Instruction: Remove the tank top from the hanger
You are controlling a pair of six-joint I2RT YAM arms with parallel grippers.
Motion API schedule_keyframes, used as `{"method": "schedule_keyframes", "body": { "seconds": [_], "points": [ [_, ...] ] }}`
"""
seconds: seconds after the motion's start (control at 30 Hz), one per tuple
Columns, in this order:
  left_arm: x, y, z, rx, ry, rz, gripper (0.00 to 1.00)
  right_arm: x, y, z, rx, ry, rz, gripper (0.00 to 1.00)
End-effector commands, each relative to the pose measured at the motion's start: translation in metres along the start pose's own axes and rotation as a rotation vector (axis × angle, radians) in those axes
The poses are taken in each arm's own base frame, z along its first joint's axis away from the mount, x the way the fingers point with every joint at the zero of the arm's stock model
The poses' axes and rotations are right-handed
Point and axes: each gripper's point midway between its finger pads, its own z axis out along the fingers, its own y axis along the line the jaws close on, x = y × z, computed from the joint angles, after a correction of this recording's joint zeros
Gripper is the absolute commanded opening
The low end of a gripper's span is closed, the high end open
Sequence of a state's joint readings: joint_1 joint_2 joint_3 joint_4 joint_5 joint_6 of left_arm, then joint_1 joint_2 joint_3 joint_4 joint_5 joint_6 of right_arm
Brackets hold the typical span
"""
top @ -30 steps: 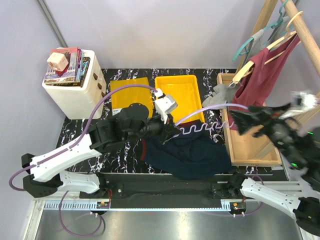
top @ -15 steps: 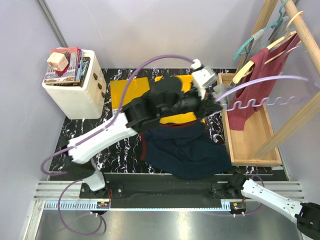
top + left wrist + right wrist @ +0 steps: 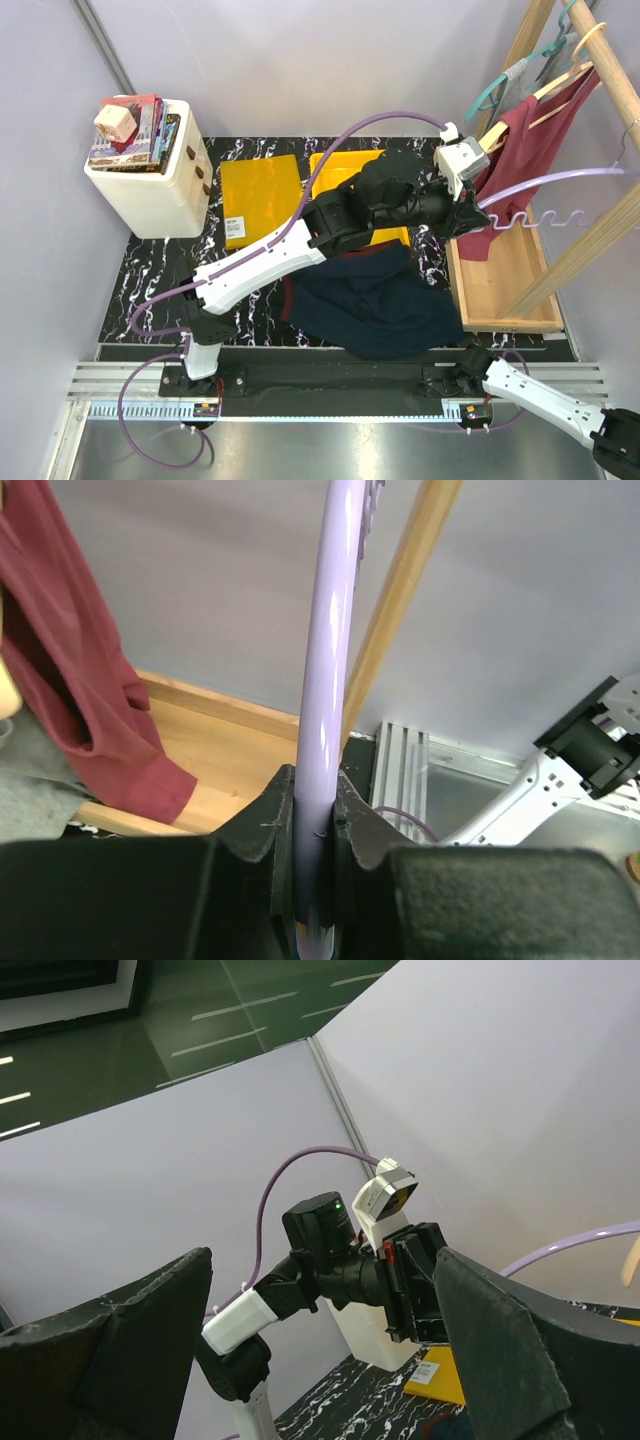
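Tank top [image 3: 528, 150] hangs on hanger [image 3: 556, 84], unremoved; my left gripper [image 3: 466, 208] sits beside it, pinched closed on a light purple hanger; right gripper [image 3: 322, 1260] spread open.

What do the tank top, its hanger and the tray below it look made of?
Tank top: soft matte maroon cloth, probably a knit; it hangs in limp folds. Hanger: pale wood, smooth, seemingly unpainted. Tray: light wood planks, matte, with grain faintly visible.
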State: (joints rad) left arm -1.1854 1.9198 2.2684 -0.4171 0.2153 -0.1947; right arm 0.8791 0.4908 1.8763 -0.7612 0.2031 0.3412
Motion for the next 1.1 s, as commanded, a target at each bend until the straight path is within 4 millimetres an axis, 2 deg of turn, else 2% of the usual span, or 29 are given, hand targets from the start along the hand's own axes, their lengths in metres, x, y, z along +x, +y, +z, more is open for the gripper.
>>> {"method": "schedule_keyframes", "body": {
  "seconds": [0.0,0.2,0.23,0.3,0.33,0.37,0.47,0.5,0.53,0.57,0.6,0.63,0.67,0.7,0.73,0.77,0.8,0.87,0.9,0.97,1.0,1.07],
  "points": [
    [-0.034,-0.018,-0.001,0.058,-0.119,0.028,0.0,0.002,-0.012,0.001,0.054,-0.009,-0.009,1.0],
    [-0.012,-0.013,0.007,0.055,-0.065,0.016,0.0,0.005,-0.02,-0.001,0.089,-0.013,-0.014,1.0],
    [-0.011,-0.012,0.004,0.045,-0.058,0.018,0.04,0.005,-0.021,-0.003,0.091,-0.013,-0.014,1.0],
    [-0.006,-0.007,-0.002,0.014,-0.035,0.03,0.29,0.007,-0.022,-0.003,0.096,-0.012,-0.015,1.0],
    [-0.006,-0.007,-0.012,0.007,-0.03,0.036,0.4,0.007,-0.023,-0.003,0.097,-0.011,-0.015,1.0],
    [-0.007,-0.005,-0.019,-0.01,-0.03,0.055,0.62,0.009,-0.023,-0.003,0.097,-0.006,-0.016,1.0],
    [-0.014,-0.007,-0.053,-0.039,-0.043,0.093,0.73,0.011,-0.025,-0.004,0.1,-0.004,-0.019,1.0],
    [-0.017,-0.008,-0.063,-0.044,-0.049,0.102,0.86,0.011,-0.025,-0.005,0.101,-0.005,-0.02,1.0],
    [-0.019,-0.011,-0.082,-0.051,-0.057,0.109,0.99,0.011,-0.026,-0.004,0.103,-0.004,-0.025,1.0],
    [-0.022,-0.01,-0.094,-0.073,-0.066,0.114,0.99,0.011,-0.026,-0.005,0.105,-0.006,-0.026,1.0],
    [-0.038,-0.015,-0.121,-0.083,-0.112,0.12,0.99,0.012,-0.026,-0.005,0.105,-0.004,-0.028,1.0],
    [-0.019,-0.009,-0.127,-0.11,-0.077,0.115,0.99,0.013,-0.028,-0.004,0.11,-0.003,-0.034,1.0],
    [-0.017,-0.002,-0.138,-0.161,-0.085,0.104,0.99,0.016,-0.029,-0.003,0.113,0.004,-0.039,1.0],
    [-0.027,-0.005,-0.163,-0.181,-0.125,0.101,0.99,0.019,-0.031,-0.002,0.12,0.011,-0.044,1.0],
    [-0.001,0.004,-0.166,-0.213,-0.08,0.083,0.99,0.021,-0.034,-0.001,0.135,0.011,-0.052,1.0],
    [0.007,0.009,-0.173,-0.247,-0.081,0.05,0.99,0.027,-0.038,0.002,0.15,0.023,-0.06,1.0],
    [0.028,0.012,-0.182,-0.258,-0.055,0.029,0.99,0.03,-0.041,0.003,0.16,0.029,-0.066,1.0],
    [0.054,0.013,-0.186,-0.265,-0.019,-0.038,0.99,0.042,-0.048,0.01,0.188,0.055,-0.089,1.0],
    [0.085,0.018,-0.188,-0.277,0.036,-0.067,0.99,0.046,-0.05,0.012,0.193,0.066,-0.094,1.0],
    [0.118,0.024,-0.188,-0.314,0.078,-0.148,0.99,0.065,-0.054,0.022,0.205,0.114,-0.11,1.0],
    [0.156,0.032,-0.189,-0.35,0.138,-0.178,0.99,0.071,-0.055,0.025,0.204,0.132,-0.112,0.99],
    [0.184,0.038,-0.185,-0.398,0.147,-0.229,0.99,0.092,-0.057,0.035,0.198,0.186,-0.128,1.0]
  ]
}}
